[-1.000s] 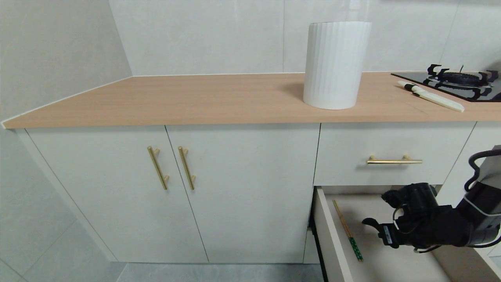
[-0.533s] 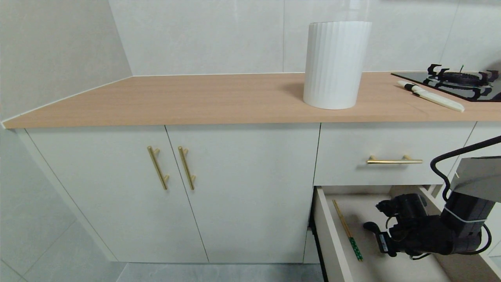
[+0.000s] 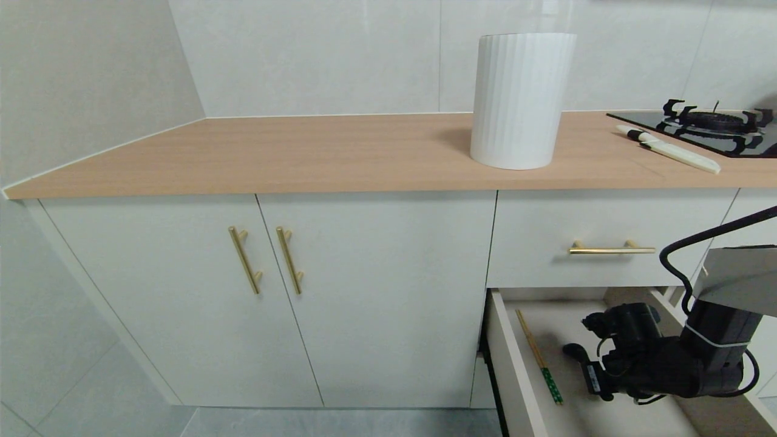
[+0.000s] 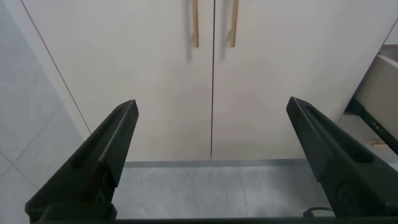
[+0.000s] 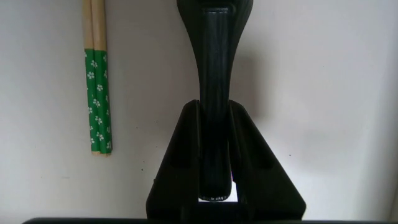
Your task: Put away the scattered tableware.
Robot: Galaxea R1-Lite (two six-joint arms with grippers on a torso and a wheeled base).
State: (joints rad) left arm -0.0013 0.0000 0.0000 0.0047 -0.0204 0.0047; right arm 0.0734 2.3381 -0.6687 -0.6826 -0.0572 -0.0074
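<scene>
The left end effector [image 4: 211, 107] hangs in front of the closed cupboard doors [image 3: 273, 291] at the left of the head view. Its fingers are spread wide with nothing between them, so it has no part in this step.

Right of centre on the worktop [image 3: 303, 152], the tall white ribbed container [image 3: 521, 100] has not shifted over the last second.

The change is at the lower right of the head view, in the open drawer [image 3: 507, 358]. A second ago the right arm lay low and stretched in from the right edge. Now its upper link stands higher, and the right end effector [image 5: 214, 115] has eased a little down and toward the left inside the drawer. Over the last half second it has barely moved. It is clamped tight on the dark handle of a black utensil [image 5: 214, 56], which widens at its far end. Whether the utensil touches the drawer floor I cannot tell.

A pair of chopsticks [image 3: 539, 358] with green patterned ends lies flat along the drawer's left side, beside the utensil but apart from it.

I judge that the arm is settling to lay the utensil down next to the chopsticks, with the release not yet made.

At the upper right, a pale knife [image 3: 668, 149] lies on the worktop beside the stove [image 3: 710, 121]. It looks like tableware not yet put away.
</scene>
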